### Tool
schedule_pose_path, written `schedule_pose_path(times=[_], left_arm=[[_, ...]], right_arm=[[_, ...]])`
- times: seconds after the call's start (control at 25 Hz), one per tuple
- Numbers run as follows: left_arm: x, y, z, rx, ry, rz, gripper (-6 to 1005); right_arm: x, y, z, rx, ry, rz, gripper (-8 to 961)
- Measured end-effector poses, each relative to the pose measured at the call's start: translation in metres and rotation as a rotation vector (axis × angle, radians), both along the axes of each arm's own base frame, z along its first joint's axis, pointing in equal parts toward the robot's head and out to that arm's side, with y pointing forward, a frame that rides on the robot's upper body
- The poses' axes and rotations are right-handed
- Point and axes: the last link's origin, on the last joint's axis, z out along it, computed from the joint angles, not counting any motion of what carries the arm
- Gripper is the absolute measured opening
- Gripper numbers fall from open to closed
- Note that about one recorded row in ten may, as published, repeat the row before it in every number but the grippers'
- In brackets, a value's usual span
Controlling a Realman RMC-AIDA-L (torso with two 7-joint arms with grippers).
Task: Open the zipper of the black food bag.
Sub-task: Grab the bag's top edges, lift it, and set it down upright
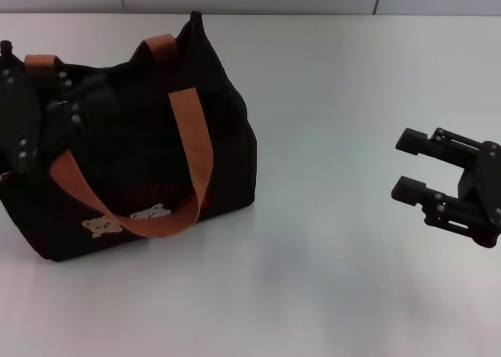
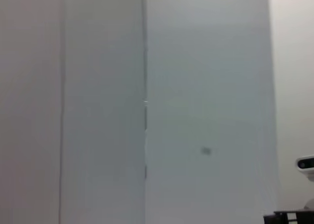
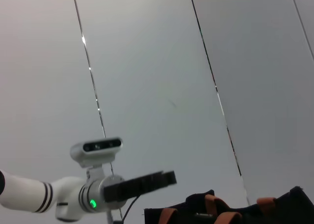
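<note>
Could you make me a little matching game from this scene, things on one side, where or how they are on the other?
Things:
1. black bag
2. left end effector
3. right end effector
4. bear patch

Descriptions:
A. open, over bare table
B. on the bag's front, low down
C. at the bag's top
D. stands on the table's left side

Pairs: 1-D, 2-C, 3-A, 4-B

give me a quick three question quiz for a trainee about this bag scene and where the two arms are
1. True or false: the right tool is gripping the black food bag.
2. Which tool is over the bag's top? A. left tool B. right tool C. neither
3. Fill in: the bag's handles are ____ in colour.

Key:
1. False. It hovers open over the bare table, well clear of the bag.
2. A. It sits at the bag's top, between the handles; its fingers can't be made out.
3. Orange-brown.
</note>
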Motion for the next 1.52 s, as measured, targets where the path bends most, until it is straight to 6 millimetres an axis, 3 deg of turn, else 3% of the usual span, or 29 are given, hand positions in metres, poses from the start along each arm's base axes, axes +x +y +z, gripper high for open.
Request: schedule_pose_path(times=[0.08,0.2,0.48,0.76,0.84,0.88,1.12,1.2,1.32,1.36,1.52], left_arm=[[-0.010,-0.008,-0.001,-0.005,-0.013,0.039,40],[-0.026,-0.027,0.002,0.002,-0.016,0.098,233],[-0.057,-0.071,0.022,0.097,-0.090,0.233,398],[-0.081,-0.088,0.018,0.104,-0.053,0.344,603],[-0.081,-0.088,0.018,0.104,-0.053,0.344,670],[-0.093,-0.091,0.011,0.091,-0.013,0.407,703],[-0.103,-0.090,0.002,0.095,0.030,0.481,724],[-0.102,-0.076,-0.018,0.058,0.068,0.503,720],[-0.102,-0.076,-0.018,0.058,0.068,0.503,713],[-0.098,-0.061,-0.035,0.051,0.081,0.517,711],[-0.100,-0.051,-0.041,0.075,0.111,0.541,703]], right_arm=[[-0.001,0.001,0.001,0.002,-0.003,0.005,675],[-0.001,0.004,0.002,0.006,-0.009,0.007,675],[-0.006,0.011,0.001,0.008,-0.019,0.024,675],[-0.010,0.017,0.000,0.007,-0.025,0.029,675],[-0.010,0.018,-0.001,0.007,-0.027,0.028,675],[-0.010,0.018,-0.001,0.007,-0.028,0.027,675],[-0.011,0.020,-0.002,0.010,-0.033,0.024,675],[-0.011,0.021,-0.002,0.011,-0.034,0.023,676],[-0.010,0.020,-0.002,0.012,-0.034,0.021,676],[-0.010,0.020,-0.002,0.012,-0.033,0.020,676],[-0.008,0.018,-0.002,0.015,-0.032,0.011,675]])
